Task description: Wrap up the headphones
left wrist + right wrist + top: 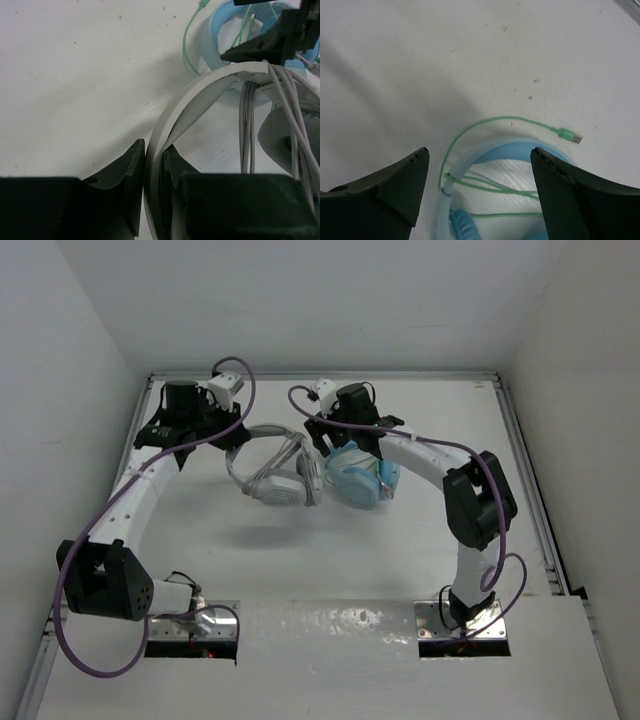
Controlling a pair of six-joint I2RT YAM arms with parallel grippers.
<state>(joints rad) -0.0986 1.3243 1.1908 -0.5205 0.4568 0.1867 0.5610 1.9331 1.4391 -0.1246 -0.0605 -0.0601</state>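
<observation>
On the far left, the left gripper [154, 150] is clamped narrow on the headband [200, 95] of the white headphones [275, 478], both fingers pinching the thin curved band. The headphones hang in the air over the far middle of the table [300, 570], their ear cups [283, 486] toward the near side.

Several strands of the grey cable [247, 125] cross the top of the headband and drop down beside a cup, so the wrap looks partly made. Nothing pins those strands. A tilt or tug on the band from the left arm could let them slide along the curve and fall off, undoing the turns.

Just right of them, the right gripper [479, 155] stands wide open and holds nothing. It hovers directly above the light blue headphones [485, 156] and their green cable [485, 121], whose plug [570, 135] lies on the table to the right. The white set hangs clear of the blue one.

The main danger is on this side. If the right jaws close here, they would catch the blue band or the green cable instead of the grey one. A descent could also snag the green loops and drag the wrong set into the white one. The loose grey end is not visible, so reaching for it blind could tangle both cables.
</observation>
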